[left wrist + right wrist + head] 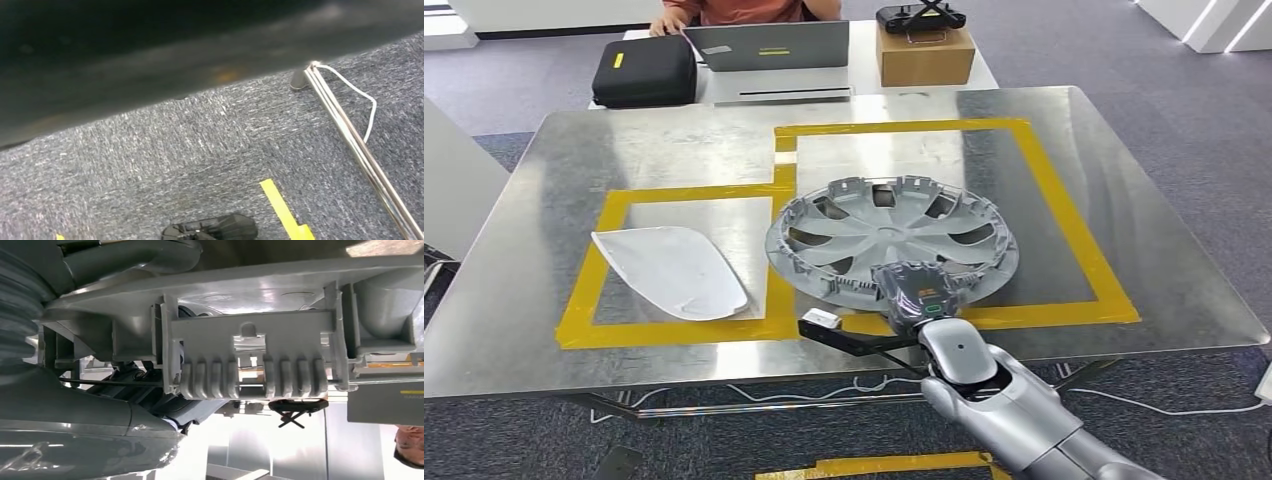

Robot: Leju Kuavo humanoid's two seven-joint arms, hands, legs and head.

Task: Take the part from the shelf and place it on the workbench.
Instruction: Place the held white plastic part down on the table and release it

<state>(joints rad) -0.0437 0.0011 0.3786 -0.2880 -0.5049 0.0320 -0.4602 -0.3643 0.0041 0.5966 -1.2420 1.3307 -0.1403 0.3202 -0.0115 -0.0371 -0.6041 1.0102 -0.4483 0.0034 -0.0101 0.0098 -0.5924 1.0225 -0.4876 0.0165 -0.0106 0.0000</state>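
Head view: right hand (pixel 916 295) grips the wheel cover (pixel 892 232) rim, already on workbench (pixel 624 140); next, let go

Beyond the workbench: black case (pixel 644 70), laptop (pixel 767 45), cardboard box (pixel 925 55) topped by a controller (pixel 920 17), seated person (pixel 749 10).

Grey hubcap (pixel 892 236), yellow tape border (pixel 1064 205), brushed-metal table (pixel 1164 240), white panel (pixel 672 270), brown box (pixel 924 55)
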